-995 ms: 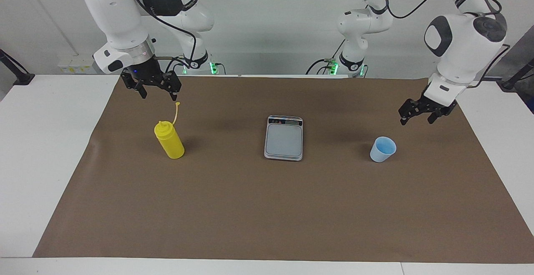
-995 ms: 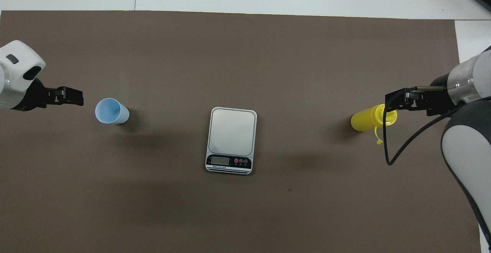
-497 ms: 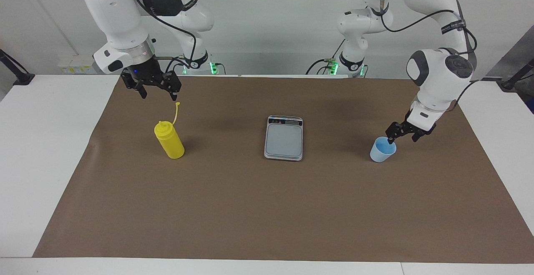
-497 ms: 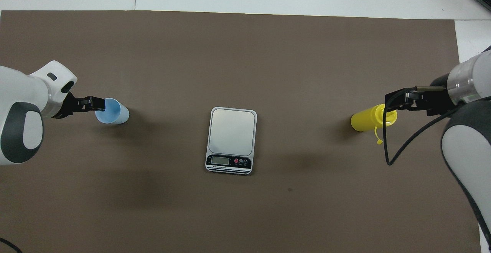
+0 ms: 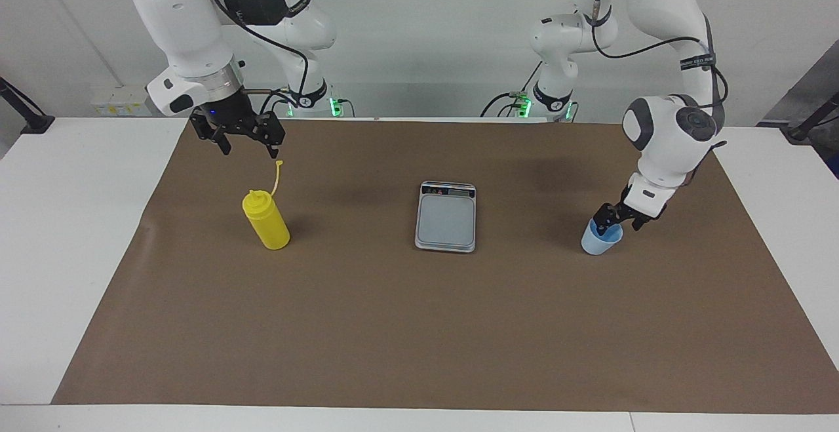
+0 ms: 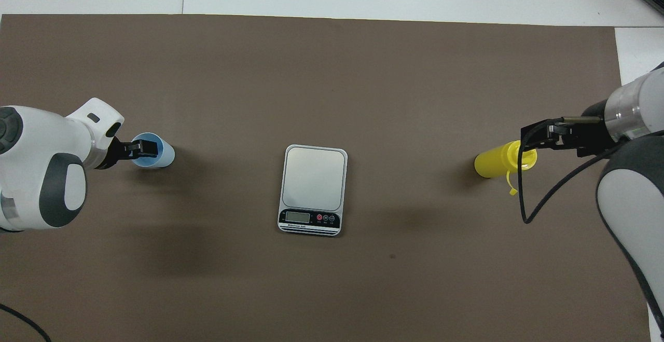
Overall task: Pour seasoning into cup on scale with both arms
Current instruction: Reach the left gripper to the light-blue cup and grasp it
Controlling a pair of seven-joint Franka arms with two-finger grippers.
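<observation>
The scale point(image 5: 446, 217) lies flat in the middle of the brown mat point(image 5: 419, 327) on the tabletop point(image 5: 78, 222), its plate bare, so the cup point(image 5: 600, 238) has not yet been set on it. The cup stands upright toward the left arm's end, well apart from the scale. The left tool point(image 5: 615, 218) is down at its rim with its fingers spread, one apparently inside the mouth and one outside, placed to pinch the wall; nothing is grasped yet. The seasoning point(image 5: 265, 220) stands upright toward the right arm's end, its cap strap sticking up. The right tool point(image 5: 243, 136) waits released, raised over the mat near the bottle, likely because pouring only makes sense once the cup is on the scale.
</observation>
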